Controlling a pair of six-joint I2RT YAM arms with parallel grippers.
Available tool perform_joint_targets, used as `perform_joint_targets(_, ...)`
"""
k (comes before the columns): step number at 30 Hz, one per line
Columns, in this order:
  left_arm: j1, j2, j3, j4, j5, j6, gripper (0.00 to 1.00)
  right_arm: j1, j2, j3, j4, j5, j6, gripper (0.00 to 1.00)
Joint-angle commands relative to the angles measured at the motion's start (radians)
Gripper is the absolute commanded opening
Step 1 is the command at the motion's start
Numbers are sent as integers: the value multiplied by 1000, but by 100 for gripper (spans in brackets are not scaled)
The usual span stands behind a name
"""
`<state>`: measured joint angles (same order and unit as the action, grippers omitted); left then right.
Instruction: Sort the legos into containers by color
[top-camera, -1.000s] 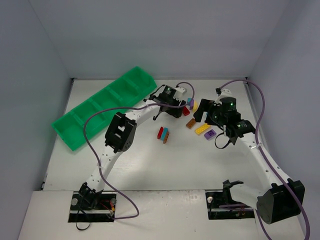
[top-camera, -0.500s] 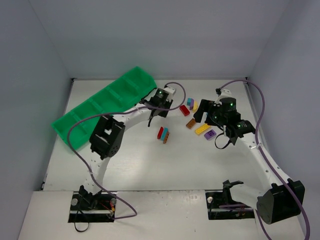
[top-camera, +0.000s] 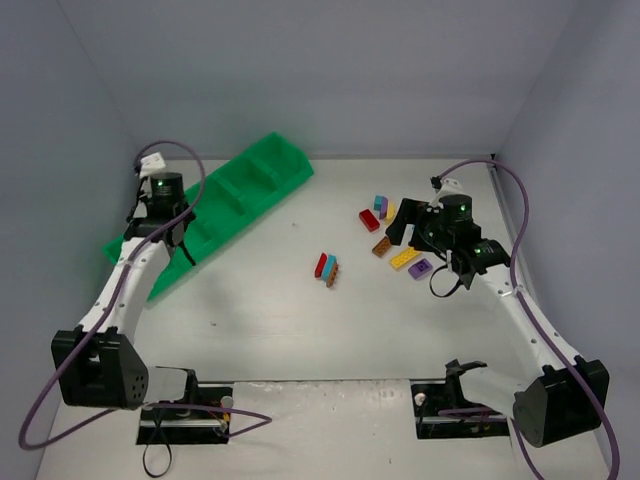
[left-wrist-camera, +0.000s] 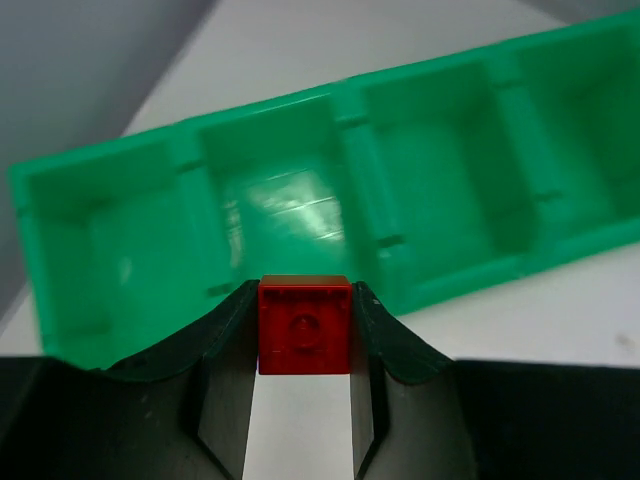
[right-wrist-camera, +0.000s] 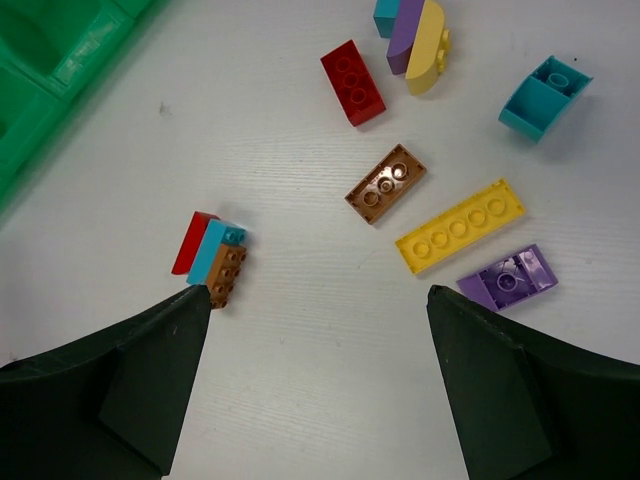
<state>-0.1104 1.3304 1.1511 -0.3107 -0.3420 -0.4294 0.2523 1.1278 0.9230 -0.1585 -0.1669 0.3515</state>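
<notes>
Left gripper (left-wrist-camera: 304, 300): clenched on a small red brick (left-wrist-camera: 305, 325), one finger pressed against each side.
Held brick position: raised over the green tray (left-wrist-camera: 290, 105), toward its left end in the top view; exact compartment beneath not determinable.
Tray layout: one long moulding, a row of rectangular compartments, lying diagonally at the far left of the table (right-wrist-camera: 300, 400).
Right gripper (right-wrist-camera: 318, 300): released, jaws spread wide, hovering above the loose bricks at the table's right.
Mixed stack (right-wrist-camera: 212, 258): red, teal and brown-orange pieces stuck together, lying just beside one fingertip in the right wrist view.
Brown-orange brick (right-wrist-camera: 386, 183): flat on the table, hollow side up, near the centre of the group.
Yellow plate (right-wrist-camera: 460, 226): long, single row of underside tubes, just beside the brown-orange brick.
Purple brick (right-wrist-camera: 508, 277): just beside the yellow plate, on its near side.
Second red brick (right-wrist-camera: 352, 82): lying apart, beyond the brown-orange brick.
Teal brick (right-wrist-camera: 545, 95): hollow side up, at the far right.
Far stack (right-wrist-camera: 415, 25): teal, purple and yellow pieces joined, partly cut off by the frame edge.
Separation: loose bricks well apart from the tray.
</notes>
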Motion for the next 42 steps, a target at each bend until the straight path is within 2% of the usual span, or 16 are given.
perform_joint_targets(1, 104, -43, -54, -80, -29, -72, 9, 4, 10, 25, 37, -29, 17, 86)
perform_joint_targets(2, 185, -49, -62, -80, -13, -80, 9, 4, 13, 27, 39, -32, 18, 86)
perform_joint_targets(5, 280, -16, -70, -71, -8, -84, 14, 4, 17, 23, 42, -42, 20, 86)
perform_joint_targets(9, 374, 71, -62, -47, 23, -95, 17, 4, 13, 16, 45, -34, 26, 86)
perform_joint_targets(12, 396, 137, -44, -30, 31, -95, 22, 4, 10, 11, 45, -17, 32, 86)
perform_joint_targets(19, 396, 194, -1, -50, 38, -108, 40, 4, 70, 40, 68, 7, 52, 82)
perform_joint_targets(24, 396, 162, -7, -53, 61, -114, 56, 11, 202, 122, 93, 13, 8, 79)
perform_joint_targets(28, 391, 118, 7, -85, 104, -146, 59, 16, 346, 221, 120, 44, -46, 70)
perform_joint_targets(30, 382, 104, 27, -106, 133, -154, 59, 22, 394, 243, 149, 50, -80, 70)
perform_joint_targets(34, 298, 41, 61, -186, 149, -144, 61, 24, 562, 313, 197, 30, -218, 65)
perform_joint_targets(39, 164, -20, 107, -263, 187, -100, 62, 25, 694, 375, 217, 6, -331, 66)
perform_joint_targets(42, 138, -66, 125, -307, 256, -88, 64, 27, 748, 396, 247, -6, -385, 68)
